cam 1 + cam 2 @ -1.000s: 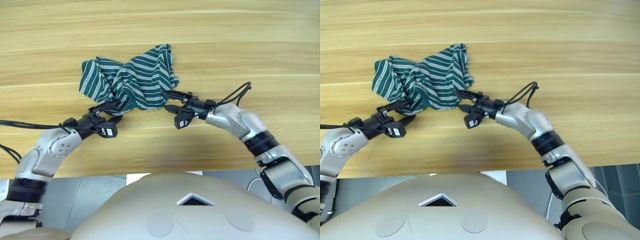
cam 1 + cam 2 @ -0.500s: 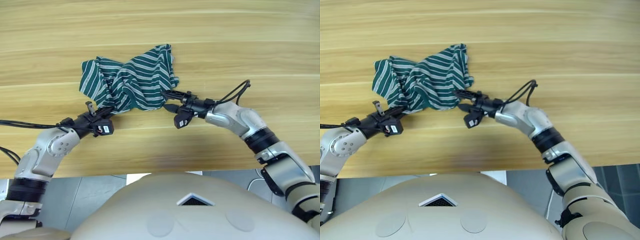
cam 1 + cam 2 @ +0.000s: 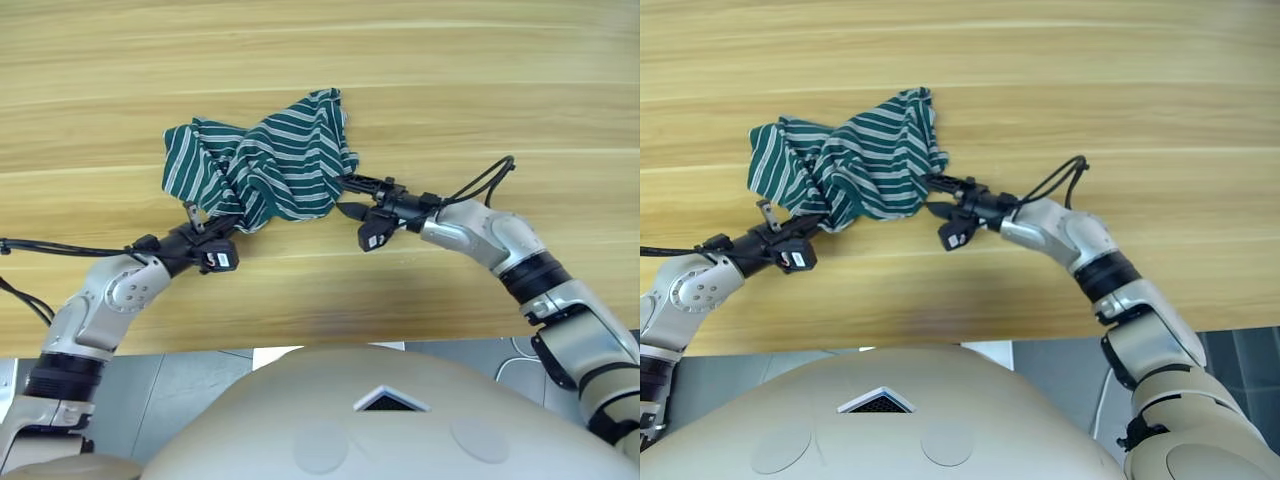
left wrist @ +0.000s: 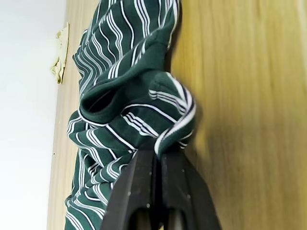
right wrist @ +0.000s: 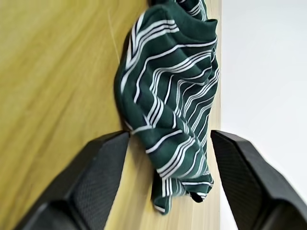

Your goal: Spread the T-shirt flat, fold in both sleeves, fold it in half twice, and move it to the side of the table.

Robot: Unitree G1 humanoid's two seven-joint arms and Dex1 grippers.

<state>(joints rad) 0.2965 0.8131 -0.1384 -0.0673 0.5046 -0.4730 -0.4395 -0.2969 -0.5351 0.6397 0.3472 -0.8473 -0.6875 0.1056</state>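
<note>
The left jaws pinched the striped T-shirt [image 3: 270, 165]. The right jaws stood wide at its edge.

i can read no text, number or sign here. a small white sticker [image 3: 221, 262] sits on the black housing just behind my left gripper [image 4: 156, 154]. a second white sticker [image 3: 374, 240] sits on the housing behind my right gripper [image 3: 346, 196]. the print on both is too small to make out.
</note>
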